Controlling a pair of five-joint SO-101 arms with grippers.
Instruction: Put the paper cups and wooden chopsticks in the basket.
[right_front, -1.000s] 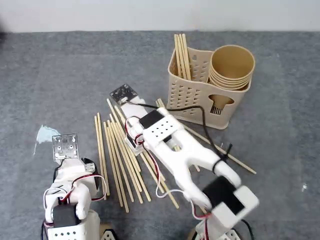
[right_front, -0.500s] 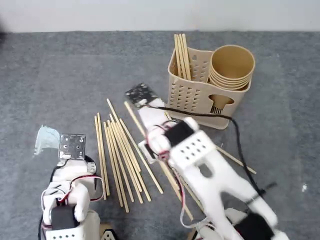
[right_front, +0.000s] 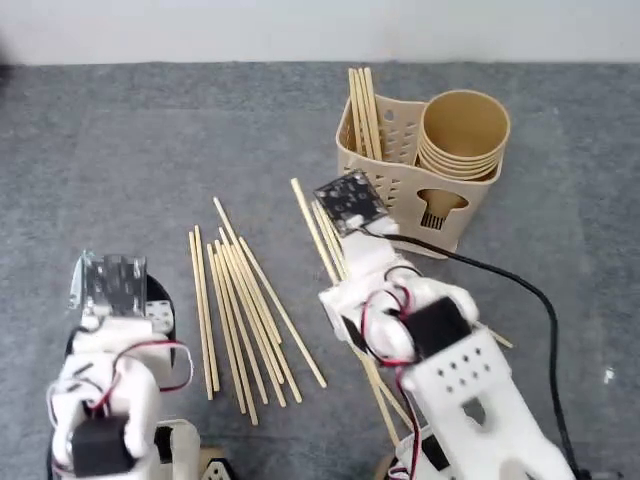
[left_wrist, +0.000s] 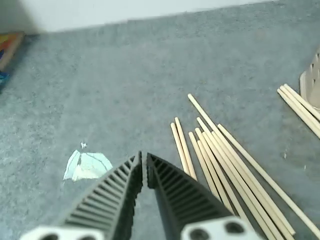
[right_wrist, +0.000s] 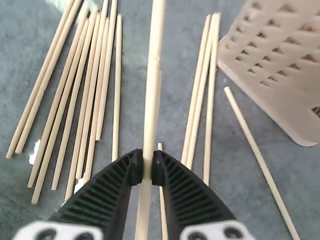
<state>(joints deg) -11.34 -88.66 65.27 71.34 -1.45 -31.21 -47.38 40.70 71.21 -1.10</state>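
Observation:
The beige perforated basket (right_front: 400, 190) stands at the back right, with a stack of paper cups (right_front: 465, 130) in one compartment and a few wooden chopsticks (right_front: 362, 110) upright in the other. My right gripper (right_wrist: 143, 167) is shut on one chopstick (right_wrist: 152, 75), held above the table; in the high view it (right_front: 312, 222) slants just in front of the basket. Several loose chopsticks (right_front: 240, 305) lie in the middle of the table. My left gripper (left_wrist: 143, 167) is shut on nothing, raised at the near left, short of those chopsticks (left_wrist: 225, 165).
A pale scrap of paper (left_wrist: 87, 165) lies on the grey mat by the left arm (right_front: 110, 350). More chopsticks (right_wrist: 202, 105) lie beside the basket (right_wrist: 280, 55), under the right arm (right_front: 440, 345). A black cable (right_front: 530, 290) trails to the right.
The right arm has raised the chopstick off the pile and swung it right, toward the basket. The left arm has shifted slightly left.

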